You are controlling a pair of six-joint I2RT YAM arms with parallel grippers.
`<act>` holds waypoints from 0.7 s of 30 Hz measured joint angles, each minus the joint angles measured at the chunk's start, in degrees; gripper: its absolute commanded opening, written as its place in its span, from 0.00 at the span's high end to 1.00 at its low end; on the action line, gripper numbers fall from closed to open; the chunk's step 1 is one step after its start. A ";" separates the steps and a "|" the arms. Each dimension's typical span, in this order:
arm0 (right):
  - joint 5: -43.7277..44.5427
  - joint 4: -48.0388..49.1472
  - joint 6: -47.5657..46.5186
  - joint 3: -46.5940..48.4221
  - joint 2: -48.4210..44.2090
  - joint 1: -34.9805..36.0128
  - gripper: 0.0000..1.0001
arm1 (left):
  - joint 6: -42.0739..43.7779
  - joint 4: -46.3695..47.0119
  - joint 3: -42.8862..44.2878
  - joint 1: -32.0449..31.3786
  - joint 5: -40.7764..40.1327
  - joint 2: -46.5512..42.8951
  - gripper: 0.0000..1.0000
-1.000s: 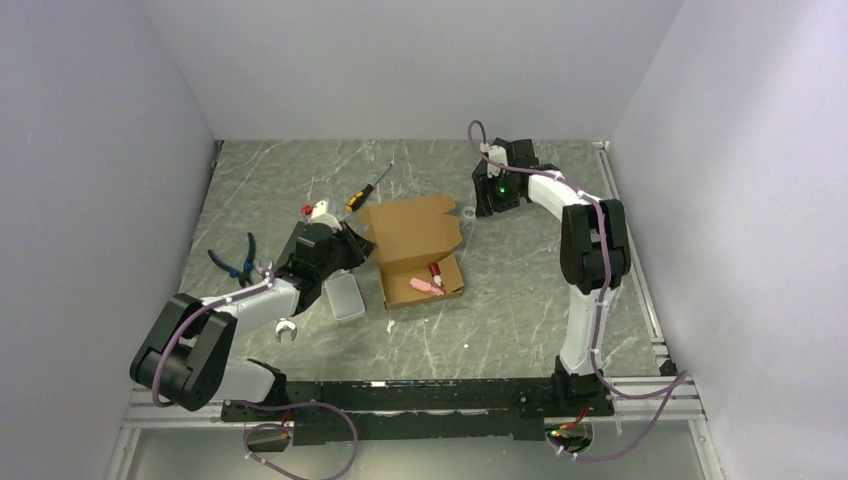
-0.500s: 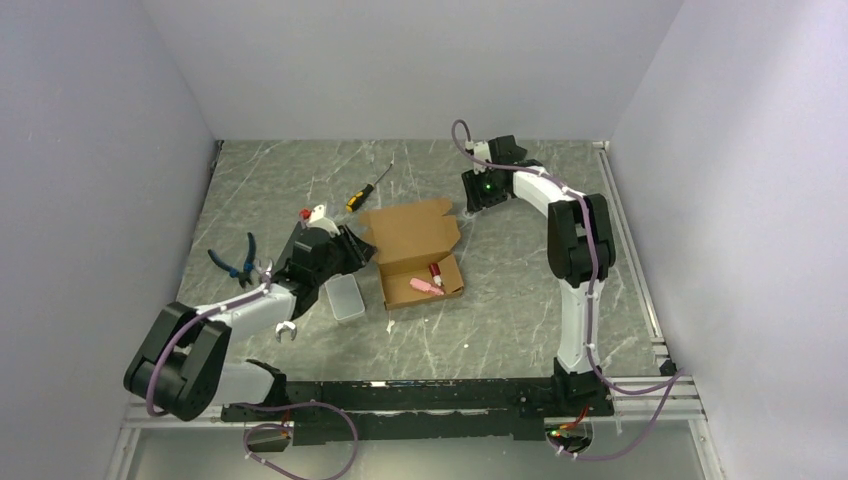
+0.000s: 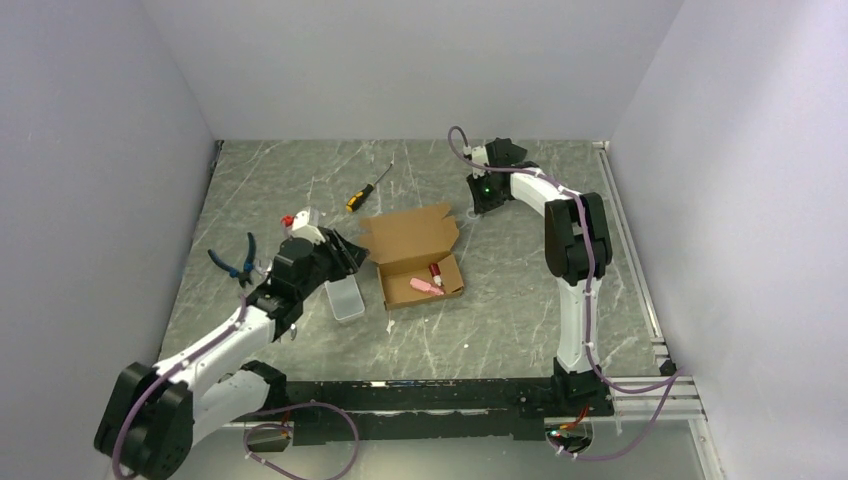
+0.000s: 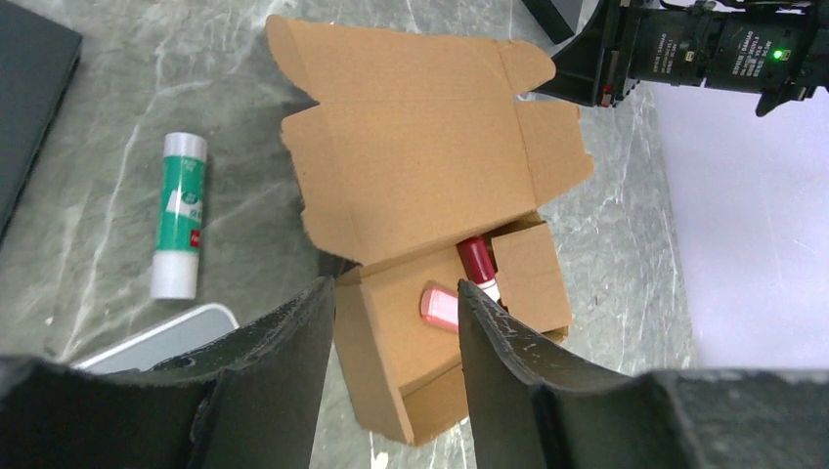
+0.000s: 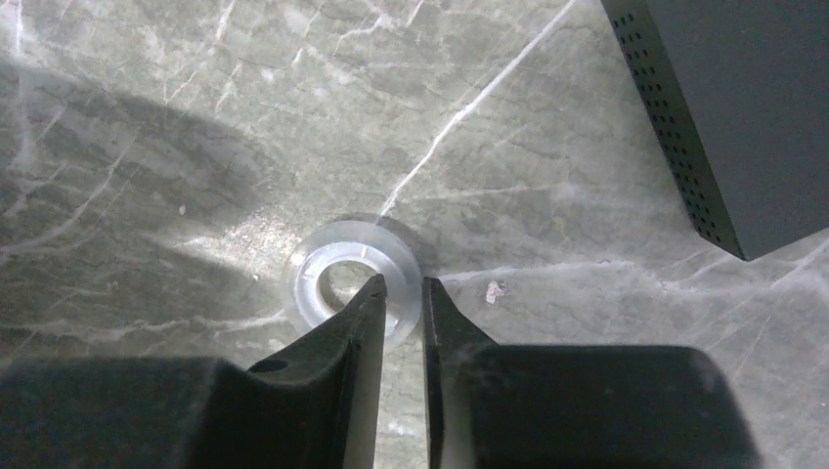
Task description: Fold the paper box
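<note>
- Pulled back from the tan cardboard paper box (image 3: 415, 255), the left gripper (image 4: 396, 288) hovers just left of it, fingers spread, nothing between them.
- That box sits mid-way across the grey marbled table (image 3: 500, 320), lid open toward the far side, small pink and red items in its tray.
- Shifted leftward, the right gripper (image 5: 403, 286) pinches the wall of a clear plastic ring (image 5: 313, 278) lying beyond the box's far-right corner.

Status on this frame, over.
Left claw open, empty, beside paper box. Right claw pinching rim of clear ring. Lid open; pink item, red item inside.
</note>
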 measured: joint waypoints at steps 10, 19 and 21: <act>0.15 2.93 -1.42 -7.93 -4.98 -1.70 0.93 | 0.46 -14.49 -1.31 0.00 -1.97 -16.46 0.44; -5.90 3.43 -0.76 -17.68 -15.85 -5.31 0.93 | 0.17 -22.43 -3.91 0.02 -3.78 -24.28 0.43; -7.89 4.17 -0.33 -18.93 -18.12 -5.29 0.93 | 0.17 -23.65 -3.98 0.02 -3.87 -24.39 0.43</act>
